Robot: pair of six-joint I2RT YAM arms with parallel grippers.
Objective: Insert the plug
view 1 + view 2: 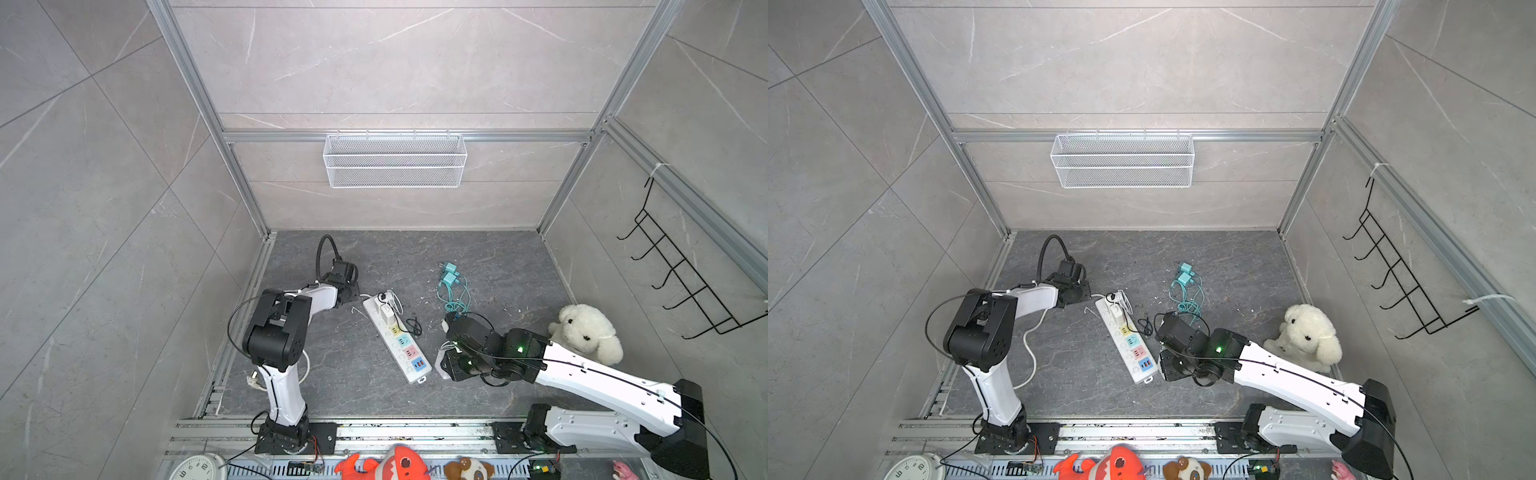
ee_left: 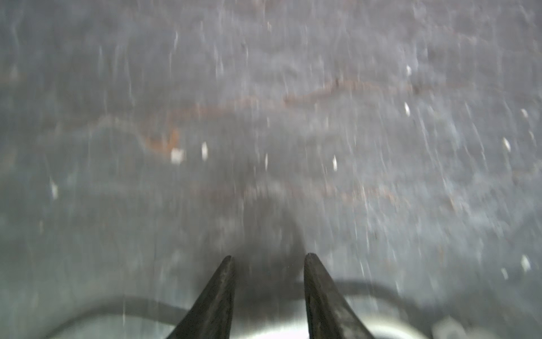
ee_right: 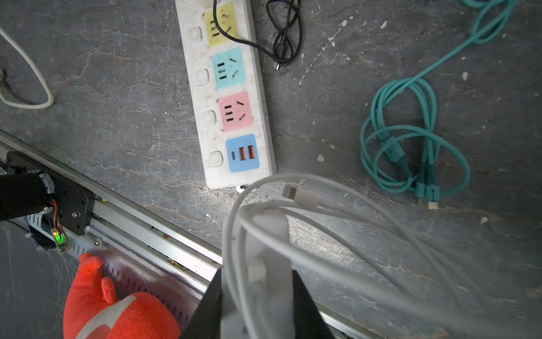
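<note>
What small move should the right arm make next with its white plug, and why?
Probably shift the white plug over the pink socket of the power strip. The right gripper grips the plug off the strip's near end, not above any socket; the pink one is empty and the nearest.

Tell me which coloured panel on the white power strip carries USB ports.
The blue square panel, at the end of the white plastic power strip. The pink panel beside it, the teal panel and the yellow panel show prong slots instead.
</note>
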